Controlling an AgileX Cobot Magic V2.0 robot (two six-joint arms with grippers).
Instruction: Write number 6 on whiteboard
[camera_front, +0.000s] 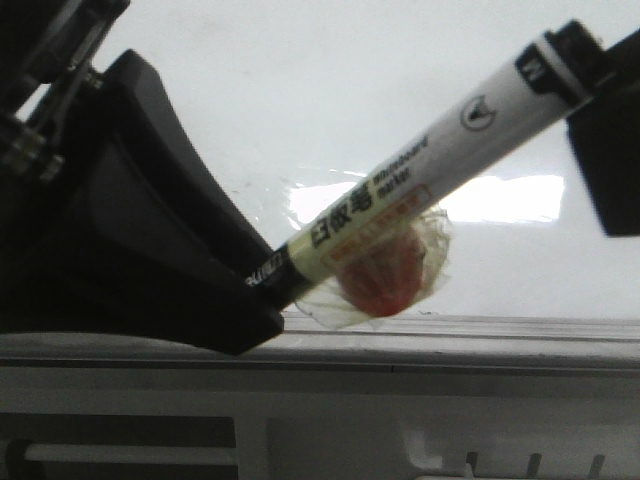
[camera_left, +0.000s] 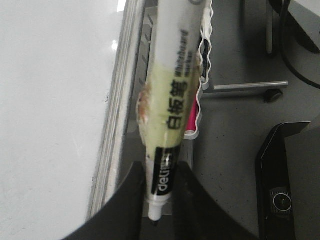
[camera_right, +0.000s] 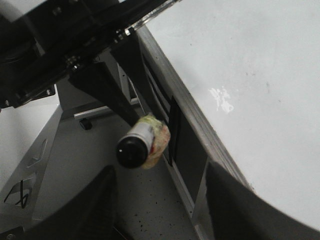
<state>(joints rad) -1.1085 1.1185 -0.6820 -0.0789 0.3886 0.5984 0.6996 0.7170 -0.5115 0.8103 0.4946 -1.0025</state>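
The whiteboard (camera_front: 300, 100) is glossy white with glare; it also shows in the left wrist view (camera_left: 50, 100) and the right wrist view (camera_right: 260, 75). No number 6 shows on it. My left gripper (camera_front: 265, 290) is shut on one end of a pale marker pen (camera_front: 440, 150) in front of the board's lower edge; in the left wrist view (camera_left: 157, 200) the pen's small nub (camera_left: 155, 212) sits between the jaws. A wad of clear tape with an orange-red lump (camera_front: 385, 270) clings to the pen's middle. My right gripper (camera_right: 160, 195) is open, with the pen's black end (camera_right: 132, 150) just beyond its fingertips.
A grey metal edge strip (camera_front: 450, 330) runs along the board's bottom, with a white frame (camera_front: 400, 420) below it. The grey floor (camera_left: 240, 150) holds a stand leg (camera_left: 250, 86), a white and pink wavy-edged object (camera_left: 202, 75) and a black device (camera_left: 282, 180).
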